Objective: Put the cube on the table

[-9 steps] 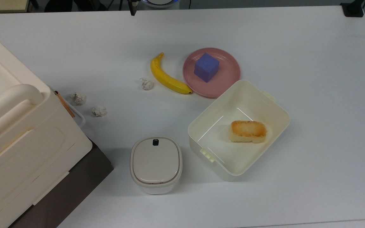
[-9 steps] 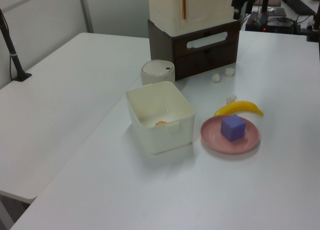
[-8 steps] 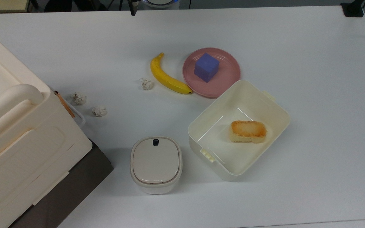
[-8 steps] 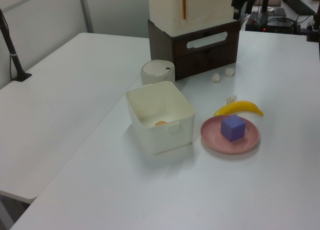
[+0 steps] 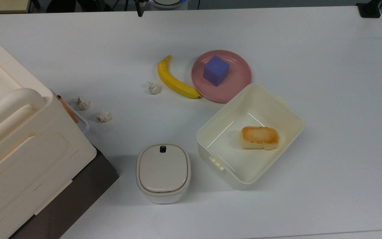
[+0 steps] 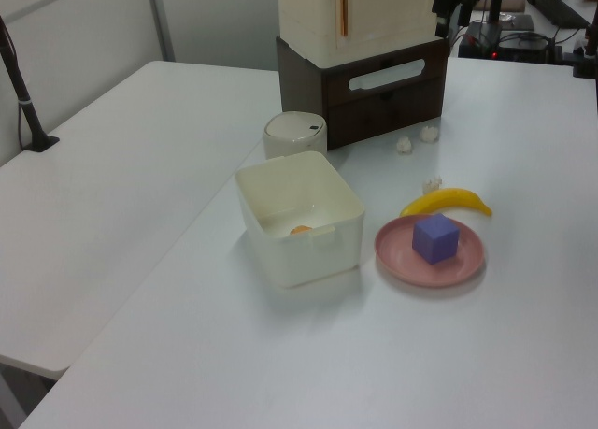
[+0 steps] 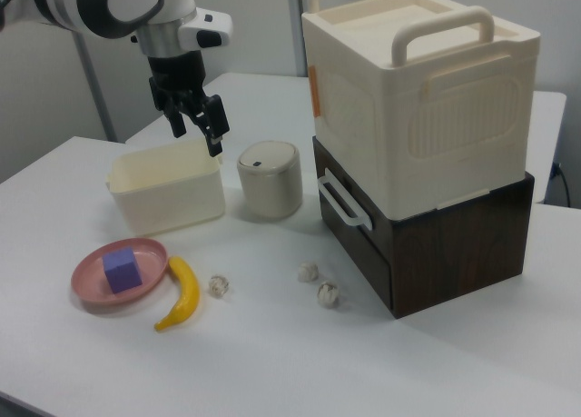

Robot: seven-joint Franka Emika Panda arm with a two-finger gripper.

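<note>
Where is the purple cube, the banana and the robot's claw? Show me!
cube (image 5: 216, 70), top view, middle of its top face
banana (image 5: 174, 83), top view, middle of its curved body
gripper (image 7: 203, 120), right view, between its two fingertips

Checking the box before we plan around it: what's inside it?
One toasted bread block lies on the floor of the open box, toward the top view's right. The rest of the floor is bare. In the left view the near wall hides most of the bread.

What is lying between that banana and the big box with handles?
In the top view, three crumpled paper balls lie on the table between the banana and the big box.
</note>
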